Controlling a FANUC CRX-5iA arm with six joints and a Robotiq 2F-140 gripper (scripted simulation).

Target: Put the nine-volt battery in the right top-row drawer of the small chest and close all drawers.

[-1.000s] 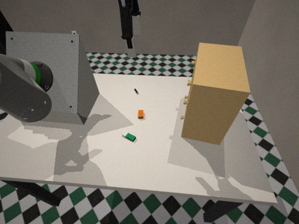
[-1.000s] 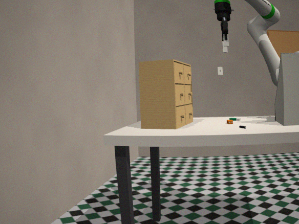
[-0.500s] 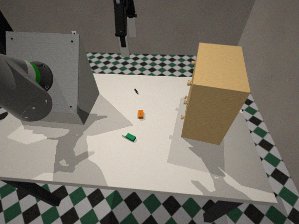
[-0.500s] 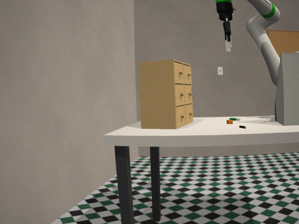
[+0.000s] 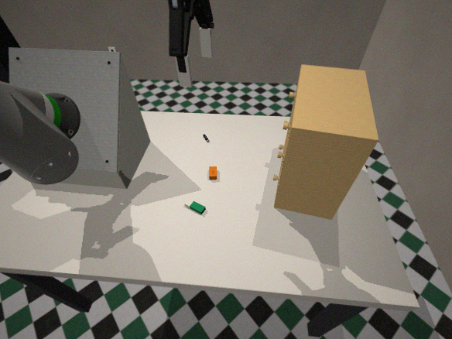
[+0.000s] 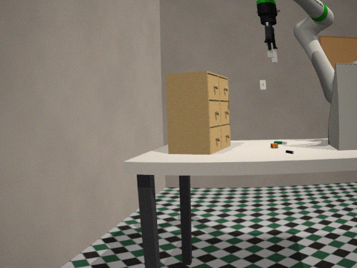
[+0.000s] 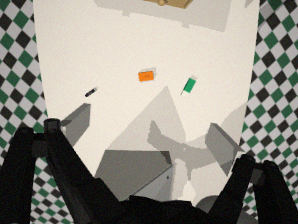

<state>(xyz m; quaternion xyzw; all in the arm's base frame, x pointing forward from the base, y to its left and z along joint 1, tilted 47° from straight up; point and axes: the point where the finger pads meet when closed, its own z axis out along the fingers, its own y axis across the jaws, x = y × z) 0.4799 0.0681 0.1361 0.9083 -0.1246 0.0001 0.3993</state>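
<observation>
Top view, left to right: the grey arm (image 5: 35, 143) fills the left edge before a grey pedestal block (image 5: 70, 112). On the white counter (image 5: 232, 251) lie a green block (image 5: 197, 207), the orange nine-volt battery (image 5: 213, 172) and a small black cylinder (image 5: 206, 138), all well apart from the wooden chest (image 5: 329, 139). The gripper (image 5: 196, 58) hangs high above the counter's far edge, fingers (image 5: 206, 42) released, holding nothing. Nothing stands between battery and chest. Only the drawer knobs (image 5: 285, 124) show here; the drawer fronts are hidden, and the cylinder's identity is unclear.
</observation>
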